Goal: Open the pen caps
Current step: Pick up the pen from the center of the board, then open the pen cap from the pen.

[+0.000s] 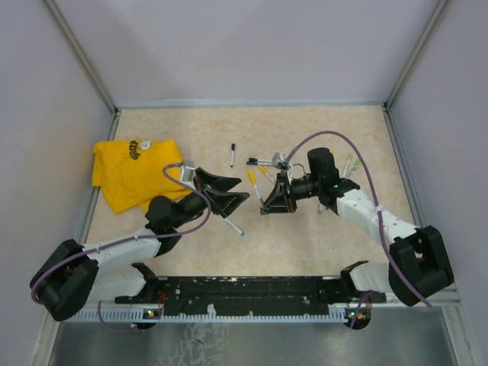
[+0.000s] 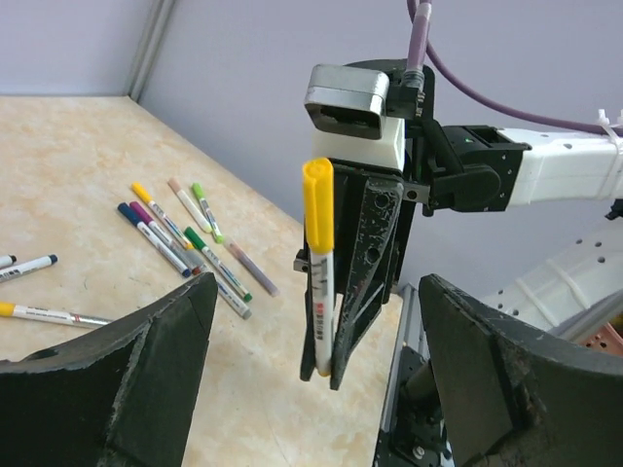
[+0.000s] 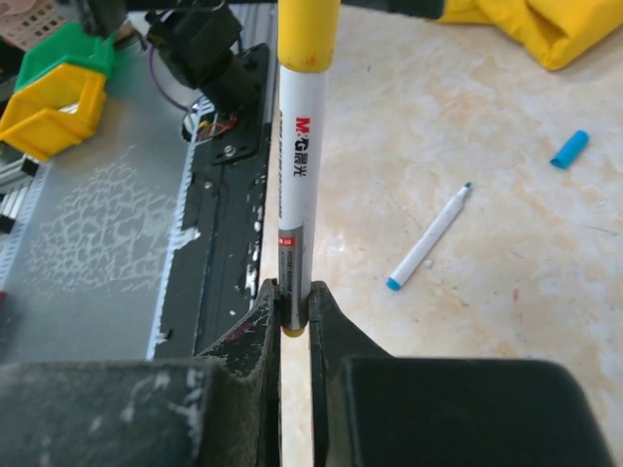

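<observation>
Right gripper (image 3: 294,309): clamped tight on the rear end of the held pen (image 3: 297,185), one jaw pressed to each side of the barrel.
Held pen: white barrel, raised off the table (image 1: 191,130), pointing up from the right gripper.
Yellow cap (image 2: 317,199): seated on the free end of the held pen, just beyond the tips of the left fingers (image 2: 127,370), touched by neither.
Left gripper: jaws spread wide with nothing between the pads, facing the right gripper at the middle of the table.
Blue cap (image 3: 569,149): loose on the table, lying toward the yellow cloth (image 1: 133,174), apart from the uncapped pen (image 3: 428,238).
Uncapped pen: flat on the table just near of the left gripper, blue tip bare.
Yellow cloth: crumpled at the far left of the table.
Capped pens (image 2: 185,233): lying side by side at the far right, with yellow, blue, magenta and green caps among them, all on.
Black-capped pen (image 1: 232,155): alone at the far middle, cap on.
Other pens (image 1: 259,164): a few scattered just far of the right gripper; yellow and dark caps among them, the dark ones too small to tell their exact colour.
</observation>
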